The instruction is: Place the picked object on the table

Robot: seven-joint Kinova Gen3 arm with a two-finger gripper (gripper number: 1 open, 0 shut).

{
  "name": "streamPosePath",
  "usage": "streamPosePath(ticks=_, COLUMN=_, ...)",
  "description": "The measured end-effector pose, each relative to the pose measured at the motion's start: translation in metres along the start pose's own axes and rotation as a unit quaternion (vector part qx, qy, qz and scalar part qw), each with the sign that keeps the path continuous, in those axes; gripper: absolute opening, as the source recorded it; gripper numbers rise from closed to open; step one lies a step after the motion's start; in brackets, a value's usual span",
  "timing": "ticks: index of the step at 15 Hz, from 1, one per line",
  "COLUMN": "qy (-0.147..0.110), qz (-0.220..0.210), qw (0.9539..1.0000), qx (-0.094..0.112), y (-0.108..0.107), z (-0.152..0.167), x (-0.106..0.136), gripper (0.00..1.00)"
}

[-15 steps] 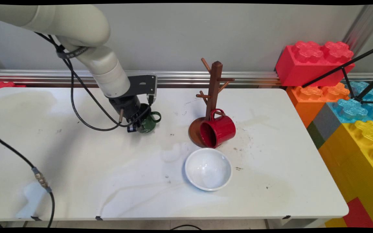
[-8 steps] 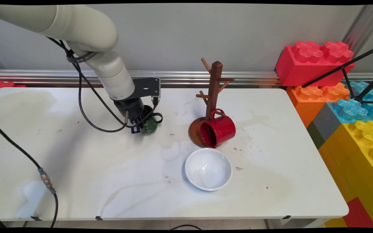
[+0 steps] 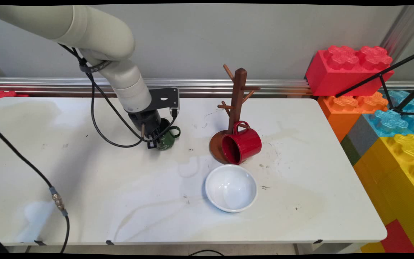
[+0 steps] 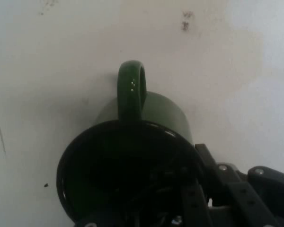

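My black gripper (image 3: 155, 143) is down at the dark green mug (image 3: 167, 138) on the table's back middle-left, shut on the mug's rim. In the hand view the green mug (image 4: 132, 156) fills the lower half with its dark mouth toward the camera and its handle (image 4: 131, 92) pointing up. The gripper (image 4: 193, 165) has one finger outside the mug's right wall and the other inside the mouth. In the main view the mug's handle points right. I cannot tell whether its base rests on the table.
A brown wooden mug tree (image 3: 237, 104) stands right of the mug, with a red mug (image 3: 243, 145) lying on its side against its round base. A white bowl (image 3: 231, 188) sits in front of them. Big coloured blocks (image 3: 372, 93) stand past the table's right edge. Black cables (image 3: 95, 115) hang from the arm.
The arm has swung a little to the right and the hand has come more upright. The green mug went with it, shifting slightly right and tilting less.
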Motion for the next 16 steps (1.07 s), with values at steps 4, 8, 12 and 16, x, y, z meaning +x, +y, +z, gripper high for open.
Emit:
streamPosePath(ticks=4, qy=-0.002, qz=-0.005, qw=1.0000, qx=-0.002, y=-0.0011, z=0.0031, x=-0.0004, gripper=0.00)
streamPosePath(ticks=8, qy=-0.002, qz=-0.008, qw=1.0000, qx=-0.003, y=-0.0014, z=0.0048, x=-0.0011, gripper=0.00)
streamPosePath(ticks=12, qy=-0.001, qz=-0.010, qw=0.9999, qx=-0.006, y=-0.0014, z=0.0060, x=-0.0021, gripper=1.00)
streamPosePath(ticks=16, qy=0.006, qz=-0.014, qw=0.9999, qx=-0.006, y=-0.0038, z=0.0066, x=-0.0013, gripper=1.00)
